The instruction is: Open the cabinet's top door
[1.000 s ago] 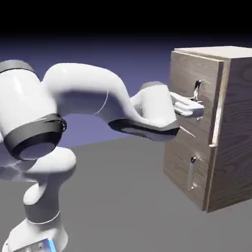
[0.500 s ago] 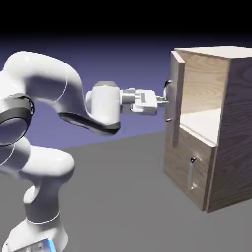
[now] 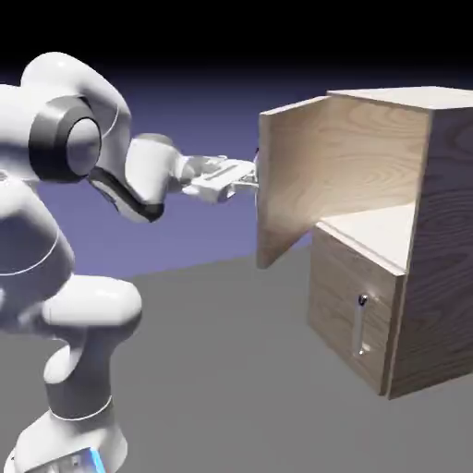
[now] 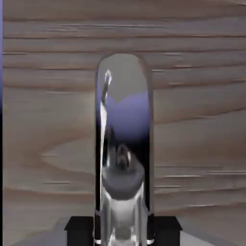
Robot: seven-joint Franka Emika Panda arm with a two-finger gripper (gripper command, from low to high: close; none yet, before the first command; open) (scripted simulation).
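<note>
No text, label, brand, number or sign can be read in either view. The cabinet (image 3: 425,231) carries only plain wood grain on its panels, and the top door (image 3: 291,180) is equally unmarked (in the hand view its surface shows bare grain behind the silver bar handle (image 4: 124,144), which bears reflections but no lettering). The white arm shows no printed marking; a small bluish patch at its base (image 3: 78,459) is too blurred to tell whether it holds any characters.
</note>
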